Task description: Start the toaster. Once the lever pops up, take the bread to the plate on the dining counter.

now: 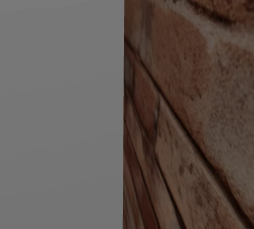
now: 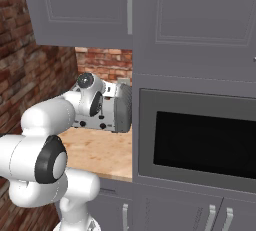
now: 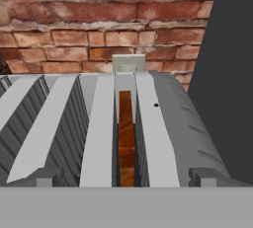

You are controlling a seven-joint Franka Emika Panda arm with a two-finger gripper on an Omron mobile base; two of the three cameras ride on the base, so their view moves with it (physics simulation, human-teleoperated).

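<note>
Brick wall [image 1: 188,99] and a flat grey panel [image 1: 59,99] were all we got from the left base view, nothing to judge progress by.

From the right base view, we saw the arm [image 2: 45,150] reaching over the wood counter [image 2: 100,155] to the toaster [image 2: 117,107], which sat against the tall oven cabinet [image 2: 195,140]. The hand hid the lever, so we couldn't tell its position.

From the hand view, we were looking down on the toaster [image 3: 99,133] slots; the bread [image 3: 126,138] sat deep in one slot, untouched. Gripper [image 3: 126,178] tips stood wide apart, released, holding nothing. We judged we were early: starting unconfirmed, with pop-up, pick and carry to the plate all left.
</note>
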